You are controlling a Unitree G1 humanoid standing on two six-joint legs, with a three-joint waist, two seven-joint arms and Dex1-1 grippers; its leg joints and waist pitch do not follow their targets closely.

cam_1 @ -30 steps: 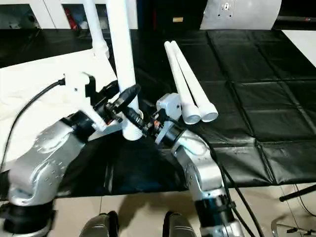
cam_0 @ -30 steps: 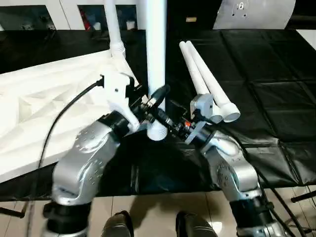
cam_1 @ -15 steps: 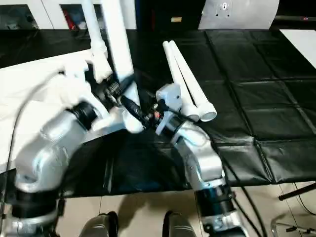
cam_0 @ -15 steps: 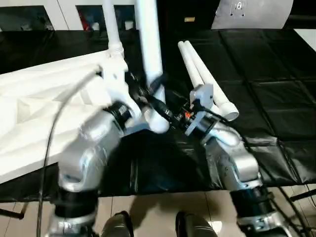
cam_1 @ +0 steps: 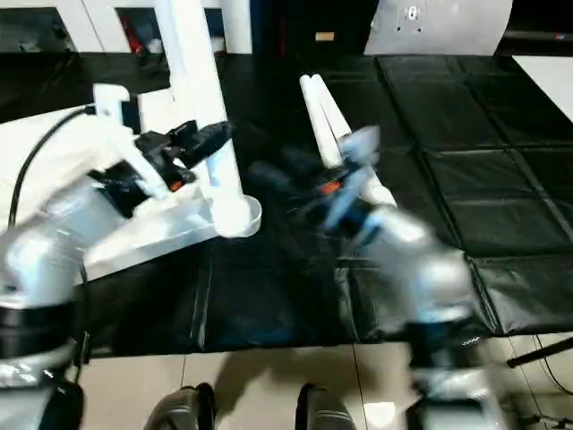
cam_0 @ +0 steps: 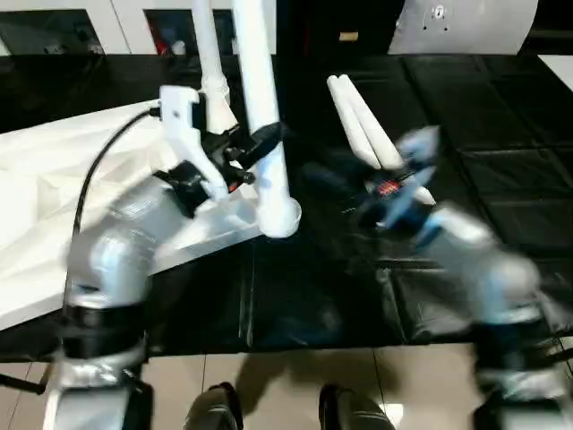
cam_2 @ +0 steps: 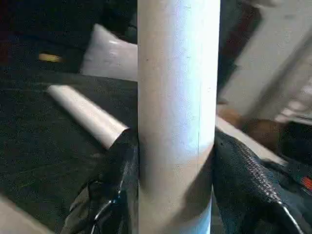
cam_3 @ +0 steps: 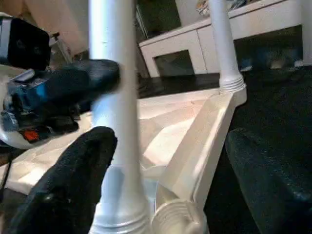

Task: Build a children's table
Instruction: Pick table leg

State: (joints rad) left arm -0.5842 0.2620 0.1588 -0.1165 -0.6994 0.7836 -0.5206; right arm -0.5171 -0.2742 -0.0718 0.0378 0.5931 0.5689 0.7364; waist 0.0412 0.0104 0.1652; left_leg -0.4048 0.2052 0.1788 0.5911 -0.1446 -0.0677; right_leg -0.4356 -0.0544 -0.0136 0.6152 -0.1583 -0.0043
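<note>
left gripper (cam_0: 253, 154) clamped around an upright leg (cam_0: 260, 107), forearm raised; right gripper (cam_3: 161, 180) with fingers spread wide, gripping nothing.

Light falls from above, even and fairly bright. The white tabletop (cam_0: 54, 197) nearly bleaches out, its ribs faint, while the black cover on the counter (cam_0: 501, 134) swallows detail and gives back only soft sheen along its creases. Beside the tabletop, the upright leg (cam_0: 260, 107) is crisp in the head views, and the left tool (cam_0: 255, 143) gripping it is fairly sharp. To the right of that leg, the right tool (cam_0: 398, 193) and its forearm smear into heavy motion blur. In the left wrist view the leg (cam_2: 178, 112) looms soft and grainy, shaded along one side; the right wrist view's near fingers (cam_3: 63, 190) are dark, unfocused masses.
</note>
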